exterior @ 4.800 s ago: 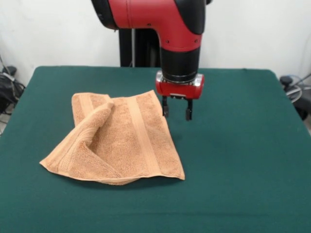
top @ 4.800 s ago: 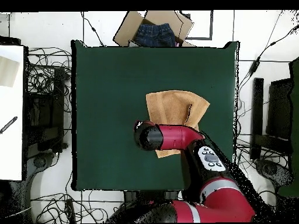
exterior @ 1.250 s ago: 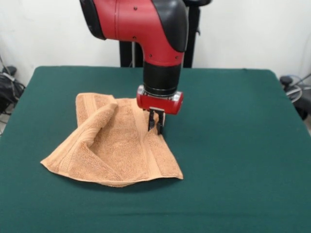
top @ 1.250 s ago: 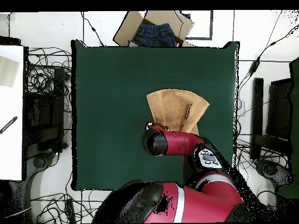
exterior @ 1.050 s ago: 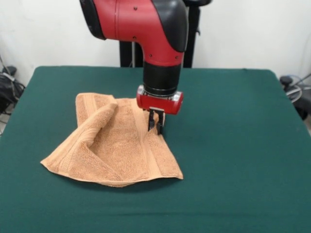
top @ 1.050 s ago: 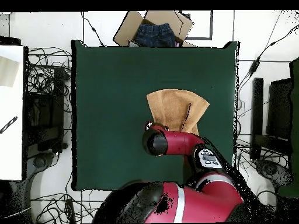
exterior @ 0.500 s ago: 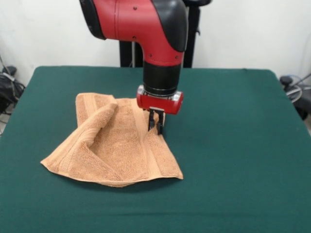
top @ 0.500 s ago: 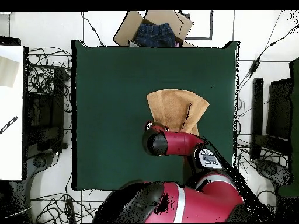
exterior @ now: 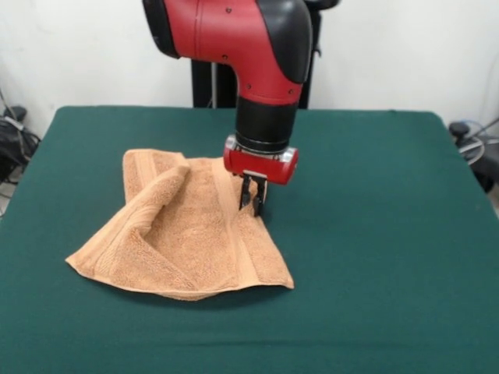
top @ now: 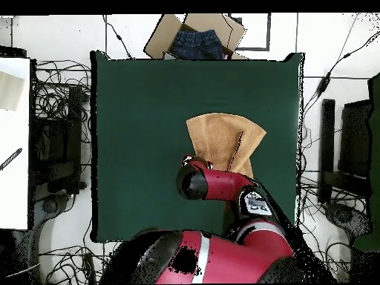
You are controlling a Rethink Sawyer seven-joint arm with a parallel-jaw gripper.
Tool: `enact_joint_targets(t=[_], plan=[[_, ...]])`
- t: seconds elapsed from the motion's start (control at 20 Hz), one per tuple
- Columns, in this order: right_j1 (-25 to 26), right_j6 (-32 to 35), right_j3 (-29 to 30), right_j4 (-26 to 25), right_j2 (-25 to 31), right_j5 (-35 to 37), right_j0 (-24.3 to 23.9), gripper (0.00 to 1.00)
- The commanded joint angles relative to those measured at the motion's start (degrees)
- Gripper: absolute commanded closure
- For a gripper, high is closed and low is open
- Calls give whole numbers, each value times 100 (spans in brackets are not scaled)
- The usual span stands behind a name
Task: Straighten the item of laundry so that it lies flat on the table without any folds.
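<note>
tool (exterior: 254,204) clenched on towel (exterior: 183,226) edge toward surface (exterior: 374,234) far edge; could slip free or drag the whole folded towel without unfolding.

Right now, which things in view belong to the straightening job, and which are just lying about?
Job: towel, folded over; green table; gripper, shut on the towel's edge.
Lying about: cardboard box with jeans beyond the table; floor cables.

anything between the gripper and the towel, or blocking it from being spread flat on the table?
Nothing visible. The gripper is shut on the towel at its right edge in the front view. The green table around the towel is bare felt. The only thing keeping it from lying flat is its own fold on the left.
</note>
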Motion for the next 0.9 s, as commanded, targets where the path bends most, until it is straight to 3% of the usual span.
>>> enact_joint_targets(t=[0.05,0.35,0.9], plan=[[788,1598,-8,739,442,-730,497,100],[849,1548,45,1001,424,-871,601,100],[906,1459,106,962,616,-962,387,100]])
